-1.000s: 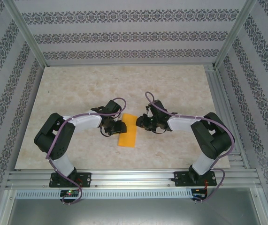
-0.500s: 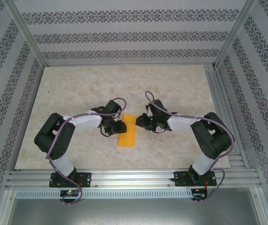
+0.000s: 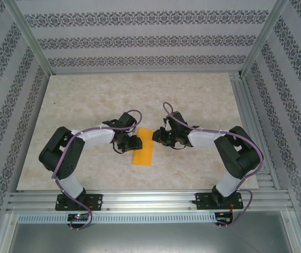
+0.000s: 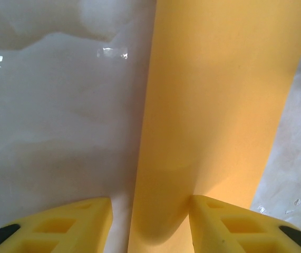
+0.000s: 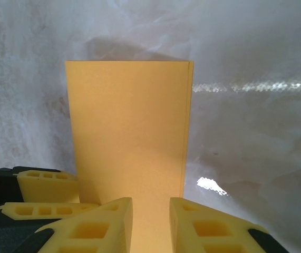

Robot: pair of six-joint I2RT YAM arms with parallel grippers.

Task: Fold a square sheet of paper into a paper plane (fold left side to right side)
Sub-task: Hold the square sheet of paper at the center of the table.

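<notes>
A folded strip of orange-yellow paper (image 3: 143, 149) lies flat on the marble table (image 3: 192, 95), directly between the two grippers. The left gripper (image 3: 134, 143) sits at one long edge and the right gripper (image 3: 157, 138) at the opposite edge, towards the strip's far end.

From the left wrist, the left gripper (image 4: 150, 226) has its jaws spread apart and clamping nothing. One long edge of the paper (image 4: 219, 105) runs straight ahead out of the gap between them. One jaw is over bare table beside that edge, and the other sits over the sheet itself.

From the right wrist, the right gripper (image 5: 151, 224) holds its jaws a narrow slot apart, not clenched. The paper (image 5: 129, 132) shows through the slot and stretches forward from the tips to a square-cut end. Two stacked layers are visible along the edge on the right of that view. Whether the tips press on the sheet cannot be told.
</notes>
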